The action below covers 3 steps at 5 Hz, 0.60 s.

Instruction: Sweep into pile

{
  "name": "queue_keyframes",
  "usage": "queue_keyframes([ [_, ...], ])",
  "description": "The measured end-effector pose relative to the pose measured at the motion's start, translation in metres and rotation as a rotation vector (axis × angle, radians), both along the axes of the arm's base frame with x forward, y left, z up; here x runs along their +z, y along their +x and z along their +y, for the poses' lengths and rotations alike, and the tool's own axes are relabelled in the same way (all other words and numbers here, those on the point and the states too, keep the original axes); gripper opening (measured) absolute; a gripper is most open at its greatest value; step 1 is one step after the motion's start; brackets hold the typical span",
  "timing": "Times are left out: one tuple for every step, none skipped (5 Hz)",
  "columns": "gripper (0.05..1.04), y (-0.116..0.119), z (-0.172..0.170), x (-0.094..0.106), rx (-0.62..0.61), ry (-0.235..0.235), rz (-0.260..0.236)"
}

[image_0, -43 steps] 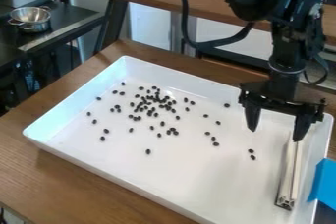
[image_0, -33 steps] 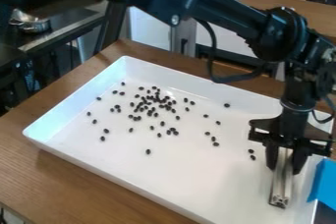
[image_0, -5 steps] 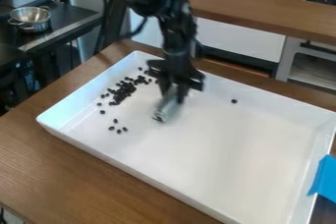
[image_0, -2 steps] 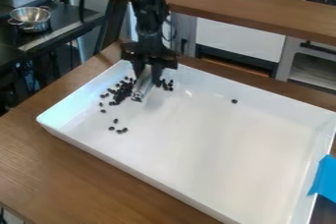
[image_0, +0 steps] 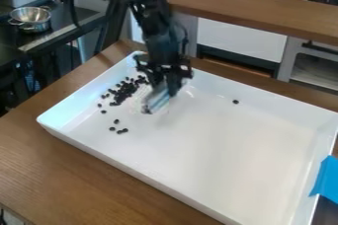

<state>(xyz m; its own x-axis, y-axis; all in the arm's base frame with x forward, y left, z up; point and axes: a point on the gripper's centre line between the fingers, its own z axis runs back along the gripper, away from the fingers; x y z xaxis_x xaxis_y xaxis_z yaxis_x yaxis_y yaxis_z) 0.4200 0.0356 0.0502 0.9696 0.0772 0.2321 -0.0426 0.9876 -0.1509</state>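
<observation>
wooden table (image_0: 72, 169) under white tray (image_0: 231, 155); your gripper (image_0: 165, 87) has its jaws clamped on a metal bar (image_0: 154, 102), near dark beans (image_0: 123, 92).

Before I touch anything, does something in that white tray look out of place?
Yes: one black bean sits alone near the far wall of the tray, well away from the cluster. Four strays also lie apart, nearer the camera. Nothing looks damaged.
</observation>
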Motion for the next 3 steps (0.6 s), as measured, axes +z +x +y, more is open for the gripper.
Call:
queue_keyframes([
  [0.378,-0.007,-0.046,0.002,-0.093,-0.026,0.022],
  [0.378,-0.013,-0.088,0.004,-0.15,-0.02,0.046],
  [0.378,-0.005,-0.113,0.002,-0.161,-0.003,0.037],
])
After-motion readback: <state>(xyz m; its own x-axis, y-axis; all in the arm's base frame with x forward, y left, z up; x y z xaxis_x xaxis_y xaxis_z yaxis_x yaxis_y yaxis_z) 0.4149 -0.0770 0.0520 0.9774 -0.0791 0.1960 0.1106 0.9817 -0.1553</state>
